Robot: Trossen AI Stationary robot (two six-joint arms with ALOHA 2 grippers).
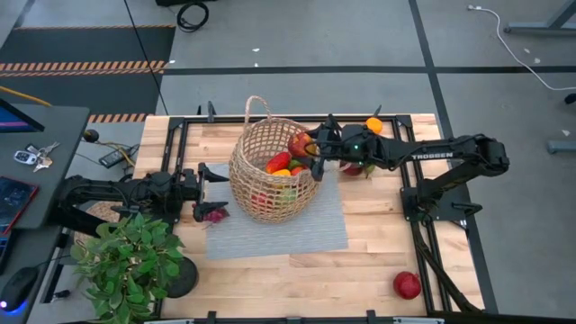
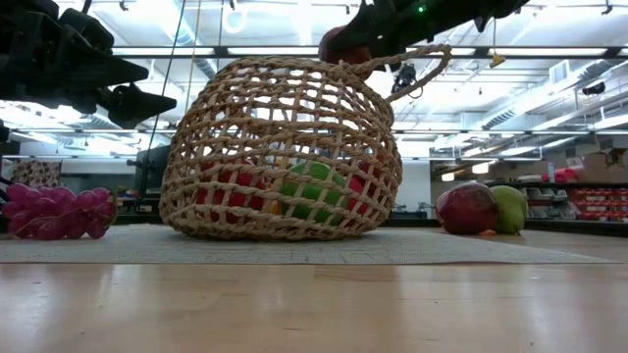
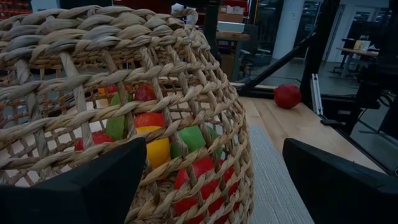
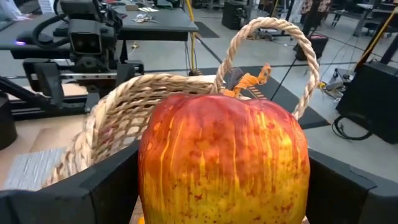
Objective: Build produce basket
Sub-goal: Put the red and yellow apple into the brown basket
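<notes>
Reading TROSSEN [image 1: 426, 155] along right arm [image 1: 468, 153]

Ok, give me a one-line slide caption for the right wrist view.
Right end effector holding a red-yellow apple over the wicker basket.

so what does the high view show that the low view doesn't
Only the high view shows the potted plant, a lone red fruit at the table's near right corner and an orange fruit at the far edge. Both views show a green fruit beside a dark-red one. Both share the basket, the produce inside, the grapes, the grey mat and both grippers.
</notes>
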